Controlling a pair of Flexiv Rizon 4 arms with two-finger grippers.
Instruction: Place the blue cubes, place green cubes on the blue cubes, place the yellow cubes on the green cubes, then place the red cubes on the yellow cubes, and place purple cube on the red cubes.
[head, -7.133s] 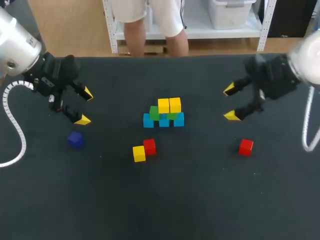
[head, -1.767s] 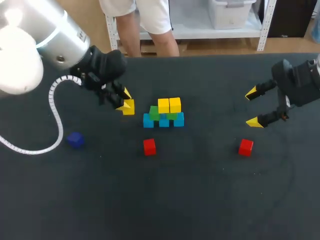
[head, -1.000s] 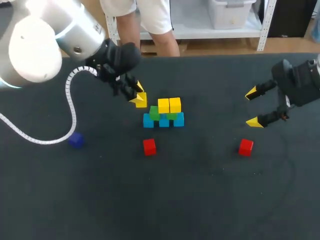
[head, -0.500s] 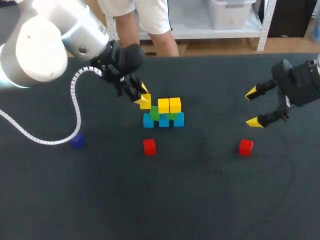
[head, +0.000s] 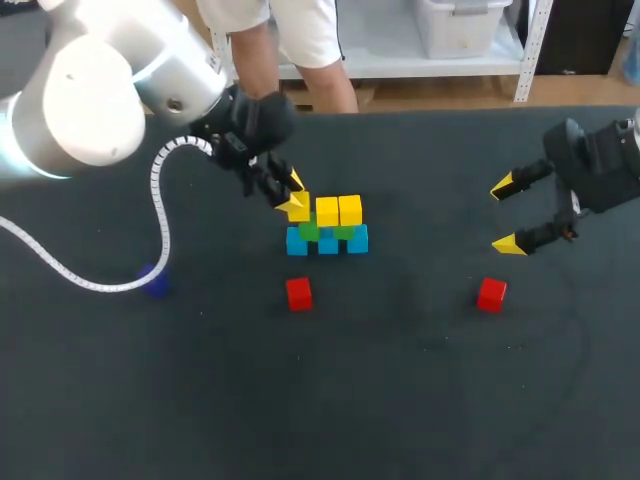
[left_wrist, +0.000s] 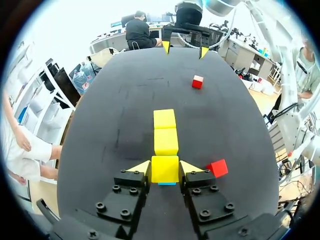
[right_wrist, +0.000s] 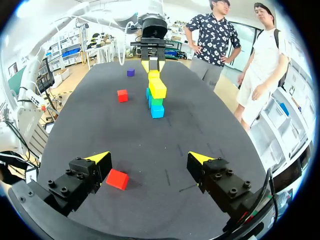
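Observation:
The stack stands mid-table: a row of blue cubes (head: 328, 243), green cubes (head: 308, 231) on them, and two yellow cubes (head: 338, 211) on top. My left gripper (head: 295, 198) is shut on a third yellow cube (left_wrist: 164, 169) at the left end of the yellow row, over the left green cube. In the left wrist view this cube lines up with the other two yellow cubes (left_wrist: 165, 141). One red cube (head: 298, 292) lies in front of the stack. Another red cube (head: 491, 294) lies at the right, below my open right gripper (head: 517, 213), which holds nothing. The purple cube (head: 152, 281) sits far left.
The left arm's white cable (head: 160, 230) loops over the table's left side, partly covering the purple cube. In the right wrist view the near red cube (right_wrist: 117, 179) lies beside one finger of the right gripper (right_wrist: 150, 157).
My left gripper has carried the yellow cube rightward, up against the stack's left end. The right arm has moved a little to the right, and the loose cubes have not moved.

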